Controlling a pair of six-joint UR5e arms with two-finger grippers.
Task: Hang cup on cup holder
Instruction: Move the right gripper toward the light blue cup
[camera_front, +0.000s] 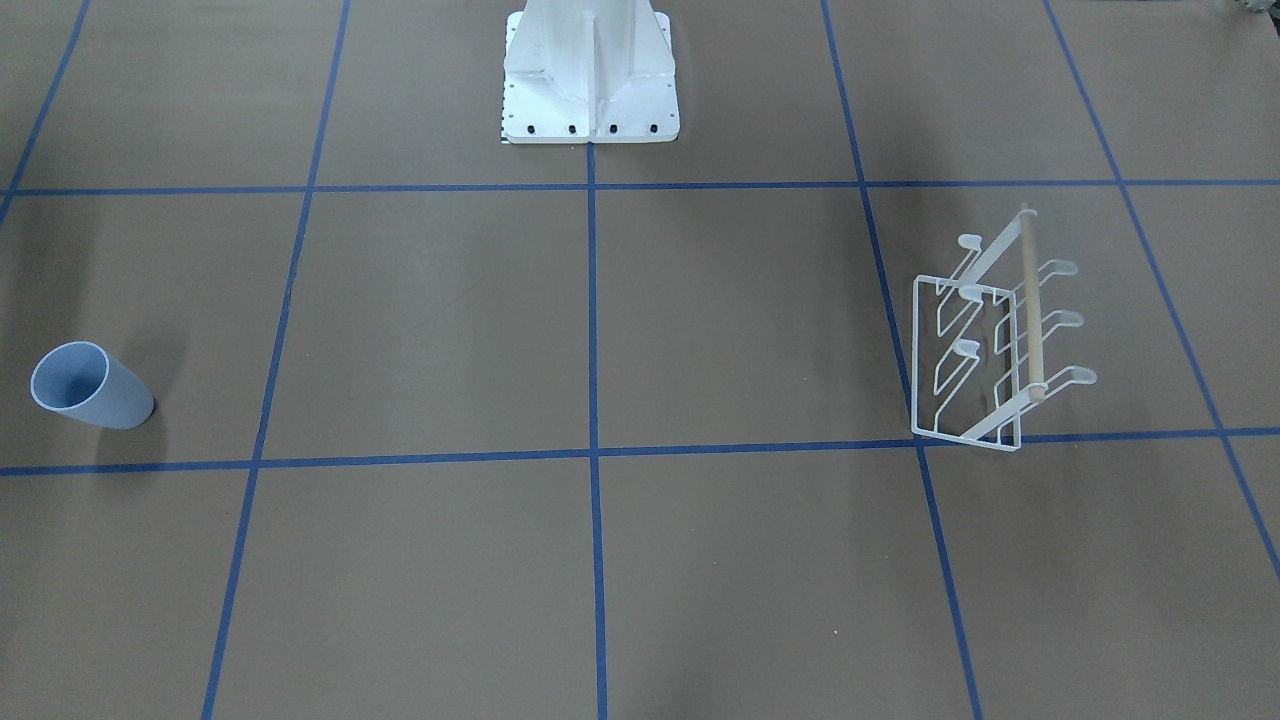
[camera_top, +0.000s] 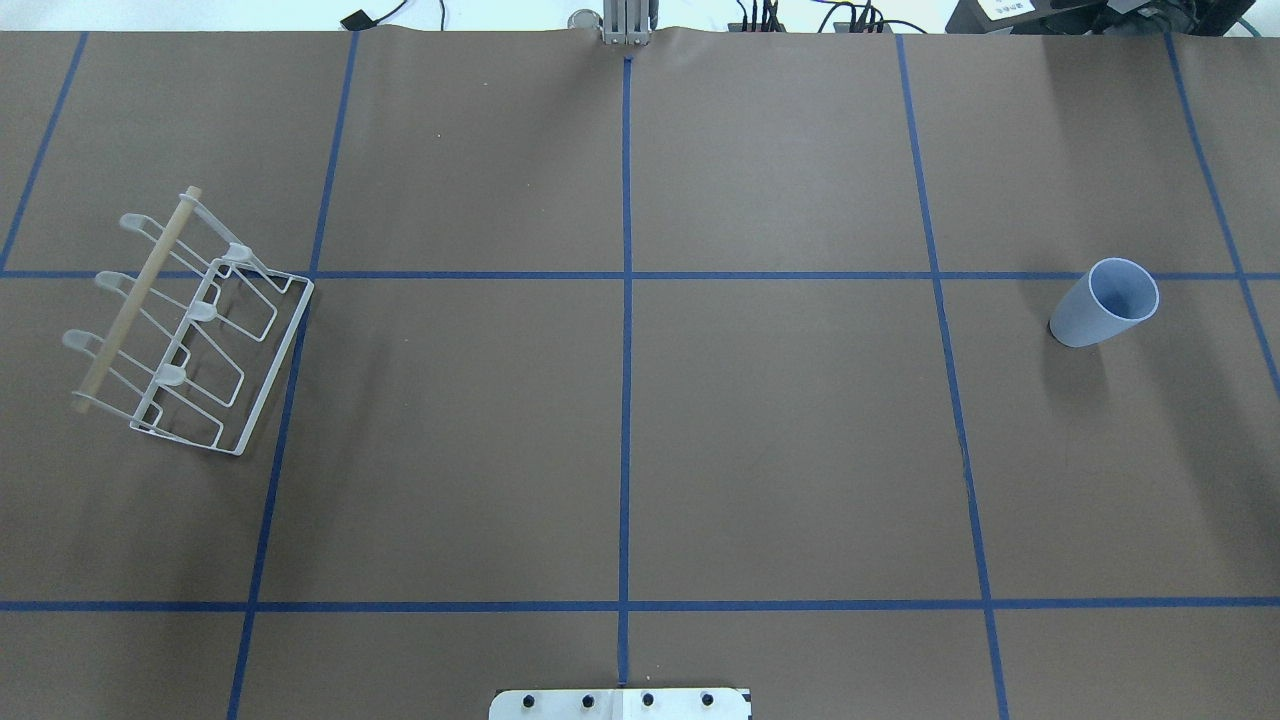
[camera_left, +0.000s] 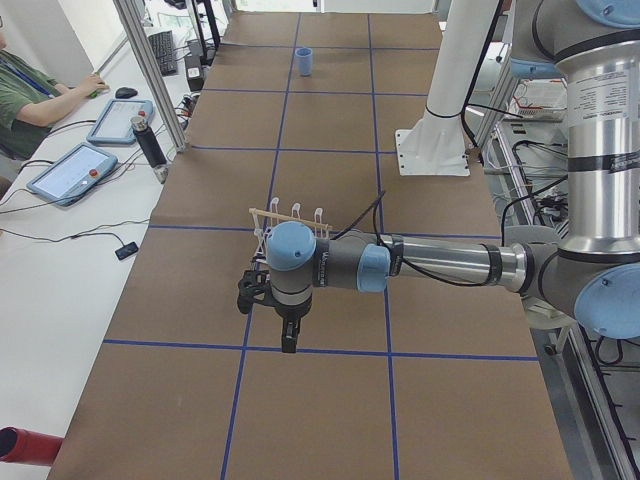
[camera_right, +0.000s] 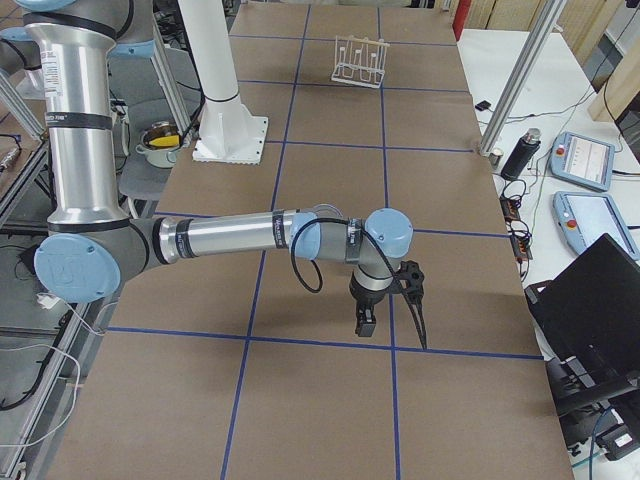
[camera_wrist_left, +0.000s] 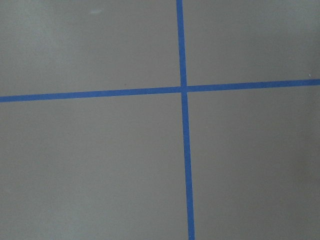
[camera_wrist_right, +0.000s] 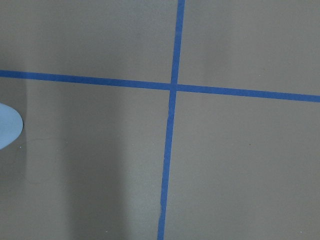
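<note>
**Cup and rack at opposite ends of the desk, both arms hanging above it**

From my remote station I see the cup standing upright, mouth up, on the robot's right side of the desk, just past a crossing of the blue tape lines; nothing touches it. The cup holder sits well apart from it on the robot's left side, its base frame flat on the brown surface, its wooden bar running along the top and its prongs bare.

The left claw hangs above the desk near the cup holder, pointing down. I only have it in the side view, so I cannot tell whether its fingers are apart or together. The right claw hangs likewise at the cup's end of the desk, and there too I cannot tell.

The left wrist camera gives me only tape lines on brown; the right wrist camera adds a pale blue sliver at its left edge, too little for me to name.
</note>
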